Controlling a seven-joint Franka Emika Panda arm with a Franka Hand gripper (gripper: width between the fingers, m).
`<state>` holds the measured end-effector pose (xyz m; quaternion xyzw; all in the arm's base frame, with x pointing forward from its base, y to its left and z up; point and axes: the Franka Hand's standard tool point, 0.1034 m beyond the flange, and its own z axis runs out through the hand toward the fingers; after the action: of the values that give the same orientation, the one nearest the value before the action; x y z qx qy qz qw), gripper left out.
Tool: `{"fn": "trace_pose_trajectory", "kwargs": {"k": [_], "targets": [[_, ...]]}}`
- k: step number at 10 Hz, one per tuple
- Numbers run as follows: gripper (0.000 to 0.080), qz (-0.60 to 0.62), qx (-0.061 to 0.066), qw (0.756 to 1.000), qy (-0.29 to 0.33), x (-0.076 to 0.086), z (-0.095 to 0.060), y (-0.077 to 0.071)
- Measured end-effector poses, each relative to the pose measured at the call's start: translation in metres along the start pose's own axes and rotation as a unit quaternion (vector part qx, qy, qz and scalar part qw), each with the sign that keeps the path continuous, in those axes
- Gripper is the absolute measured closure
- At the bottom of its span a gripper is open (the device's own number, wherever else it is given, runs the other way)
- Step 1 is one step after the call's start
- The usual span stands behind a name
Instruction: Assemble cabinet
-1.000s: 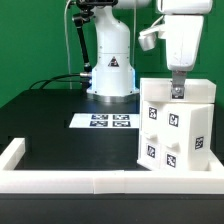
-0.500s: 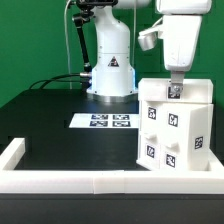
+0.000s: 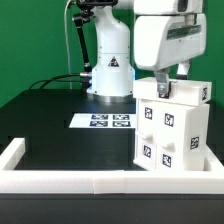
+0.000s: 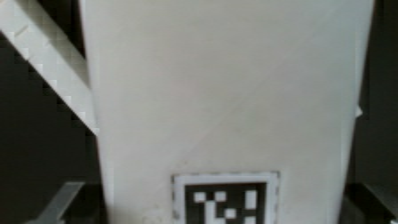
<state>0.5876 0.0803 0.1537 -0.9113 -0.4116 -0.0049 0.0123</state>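
The white cabinet stands upright at the near right of the black tabletop, tight in the corner of the low white border frame, its tagged faces showing. The gripper hangs right at the cabinet's top edge; the jaws are clamped on it. To the left, well apart, lies the marker board, and behind it the arm's base. Up close, the wrist view shows mostly a white panel with one tag.
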Motion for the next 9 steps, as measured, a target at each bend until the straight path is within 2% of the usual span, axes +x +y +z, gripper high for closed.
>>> {"fn": "trace_pose_trajectory", "kwargs": {"k": [1, 2, 5, 9], "targets": [[0.0243, 0.047, 0.002, 0.999, 0.002, 0.0002, 0.0000, 0.0002], [0.0243, 0.125, 0.009, 0.992, 0.009, 0.0002, 0.0002, 0.0006], [0.0243, 0.245, 0.013, 0.969, 0.011, 0.0007, 0.0003, 0.0004], [0.0243, 0.382, 0.016, 0.924, 0.009, 0.0014, 0.0007, -0.0006]]}}
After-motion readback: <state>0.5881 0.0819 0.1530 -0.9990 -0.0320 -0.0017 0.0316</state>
